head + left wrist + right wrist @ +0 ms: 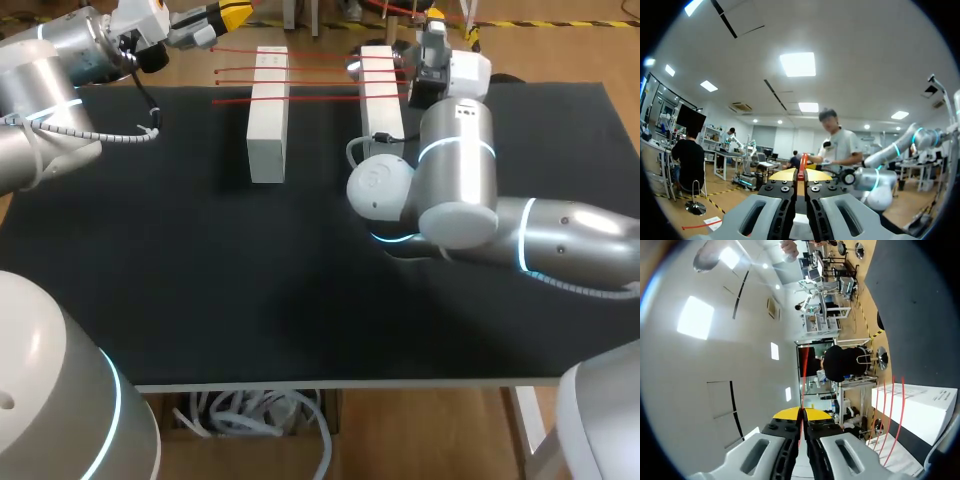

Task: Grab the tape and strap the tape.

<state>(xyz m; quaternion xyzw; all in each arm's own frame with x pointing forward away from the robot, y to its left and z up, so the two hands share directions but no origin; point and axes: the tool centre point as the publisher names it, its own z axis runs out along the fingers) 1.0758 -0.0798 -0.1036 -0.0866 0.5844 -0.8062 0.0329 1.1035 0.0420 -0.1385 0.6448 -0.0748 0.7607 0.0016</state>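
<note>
Several red tape strands (pixel 310 75) run across two upright white blocks, one on the left (pixel 268 115) and one on the right (pixel 381 95), at the far side of the black table (pixel 200 280). My left gripper (pixel 228 16) hangs past the far left edge, shut on the red tape (pixel 801 174), which shows between its yellow tips (pixel 785 175). My right gripper (pixel 433 18) sits just to the right of the right block, shut on a thin red tape strand (pixel 803 390) that runs out from its tips. Beside that gripper, a white block (pixel 920 405) carries red strands (pixel 890 410).
My right arm's elbow (pixel 455 180) lies over the table's right middle, close to the right block. The two blocks stand about a hand's width apart. Bare black table surface spreads across the near half.
</note>
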